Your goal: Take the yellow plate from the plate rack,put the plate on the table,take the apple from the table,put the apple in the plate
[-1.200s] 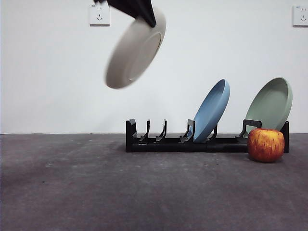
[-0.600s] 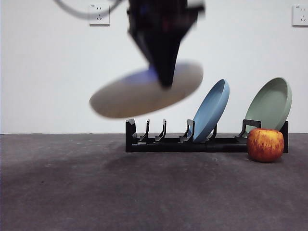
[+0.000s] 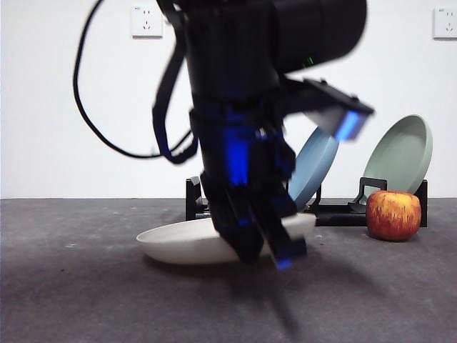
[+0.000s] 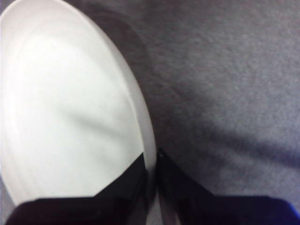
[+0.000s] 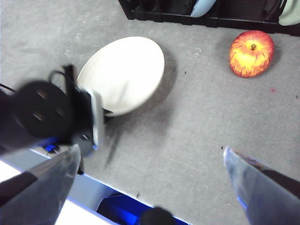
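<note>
Just in front of the black pronged plate rack (image 3: 325,212), the matte, round yellow plate (image 3: 187,241) is pinched at its rim by the left gripper (image 4: 152,161), low over the rough grey table (image 3: 86,286).

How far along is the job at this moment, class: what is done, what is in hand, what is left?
Done: the yellow plate is out of the plate rack and down at the table. In hand: the left gripper is shut on its rim. Left: the apple sits untouched by the rack; the right gripper hangs open above.
</note>
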You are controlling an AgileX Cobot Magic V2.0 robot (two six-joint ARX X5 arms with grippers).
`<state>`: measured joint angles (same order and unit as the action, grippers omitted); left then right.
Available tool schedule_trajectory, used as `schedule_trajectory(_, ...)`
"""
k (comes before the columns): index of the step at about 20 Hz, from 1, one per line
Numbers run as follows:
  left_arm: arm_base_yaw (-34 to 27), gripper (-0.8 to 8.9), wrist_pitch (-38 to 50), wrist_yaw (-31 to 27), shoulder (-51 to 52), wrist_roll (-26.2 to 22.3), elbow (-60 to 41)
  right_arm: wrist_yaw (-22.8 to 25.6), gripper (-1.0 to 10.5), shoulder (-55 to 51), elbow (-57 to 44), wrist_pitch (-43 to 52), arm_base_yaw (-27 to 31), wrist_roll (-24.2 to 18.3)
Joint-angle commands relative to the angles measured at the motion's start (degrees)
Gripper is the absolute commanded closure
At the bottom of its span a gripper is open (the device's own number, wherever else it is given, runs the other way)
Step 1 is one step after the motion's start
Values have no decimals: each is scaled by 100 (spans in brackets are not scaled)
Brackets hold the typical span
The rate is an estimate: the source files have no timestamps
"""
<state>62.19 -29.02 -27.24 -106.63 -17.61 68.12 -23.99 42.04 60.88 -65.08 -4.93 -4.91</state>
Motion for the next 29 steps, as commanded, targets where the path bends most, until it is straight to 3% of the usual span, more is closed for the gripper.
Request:
schedule_trajectory(1, 72, 820, 83, 31, -223, -57, -37, -9, 321, -2, 15, 24, -20, 42)
schedule_trajectory(3, 96, 799, 101, 42, -238, -37, -37, -9, 321, -2, 15, 24, -20, 42)
schedule_trajectory(6, 107, 588, 114, 37, -232, 2, -17, -7, 321, -2, 15, 24, -20, 39)
schedule_trajectory(10, 114, 579, 26, 39, -197, 120, 72, -7, 321, -2, 15, 24, -20, 39)
schedule_trajectory(12, 116, 522, -166, 35, -26, 269, 216, -2, 321, -2, 15, 28, -20, 39)
schedule_trajectory(16, 120, 521, -647, 188, 732, 699, 684, 15, 321, 219, 15, 251, -20, 48)
schedule_trajectory(20, 81, 521, -763, 1010, 1849, 1266, 1060, 57, 320, 859, 15, 1016, -20, 310)
schedule_trajectory(23, 72, 521, -1012, 1432, 2761, 1666, 1182, 520, 320, 1635, 15, 1659, -24, 361)
schedule_trajectory(27, 72, 521, -1386, 1421, 3928, 1961, 1185, 1080, 316, 2914, 15, 2481, -46, 354)
schedule_trajectory(29, 72, 522, -1482, 1401, 4367, 2070, 1185, 1091, 316, 3515, 15, 2903, -46, 358)
